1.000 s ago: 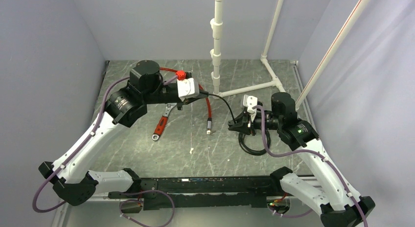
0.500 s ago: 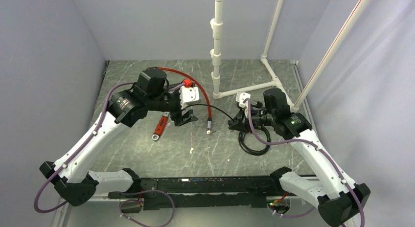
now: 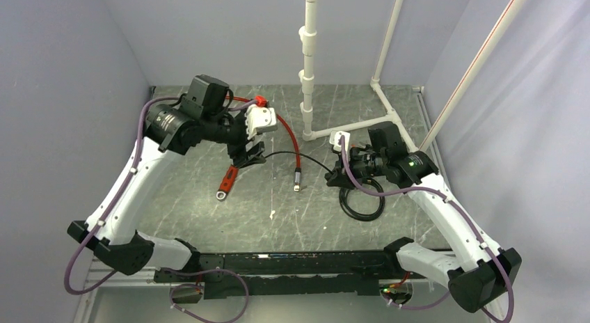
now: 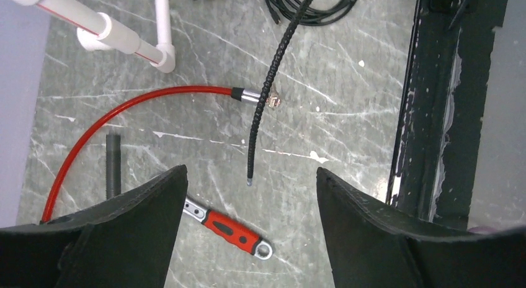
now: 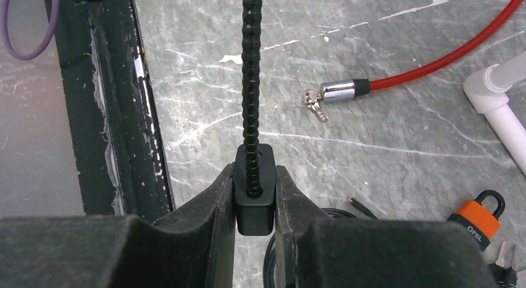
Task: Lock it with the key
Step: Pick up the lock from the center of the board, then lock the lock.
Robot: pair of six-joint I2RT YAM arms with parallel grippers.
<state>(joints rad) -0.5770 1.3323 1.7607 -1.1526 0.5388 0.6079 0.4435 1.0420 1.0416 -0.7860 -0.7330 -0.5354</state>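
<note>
Nearest, the right hand [image 5: 254, 173] is clamped tight on the tiny, blocky black cable end [image 5: 253, 207], apparently so that its thin ribbed black cord [image 5: 249, 71] points straight out over the grey marbled desk [image 5: 397, 176]. Farther off, the left hand [image 4: 251, 171] hangs wide apart and empty above the red-handled metal wrench [image 4: 229, 229].

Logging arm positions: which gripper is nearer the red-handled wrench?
Left. The left gripper hangs just beyond the wrench; the right gripper is far to its right, gripping a black cable end.
</note>
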